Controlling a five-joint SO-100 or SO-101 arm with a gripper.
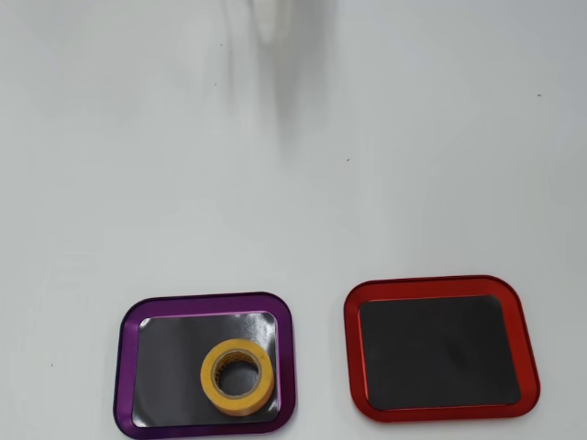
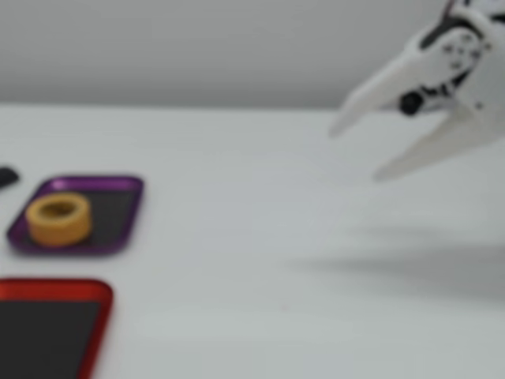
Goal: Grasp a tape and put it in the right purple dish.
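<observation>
Tape lies in the purple dish; red tray empty; gripper gapes.

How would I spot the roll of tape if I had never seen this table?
On the white table lie two rounded-square trays side by side. In the overhead view, look to the left one, the purple-rimmed tray; the tape lies flat inside it. It is a small yellow ring, while the red-rimmed tray holds nothing.
</observation>
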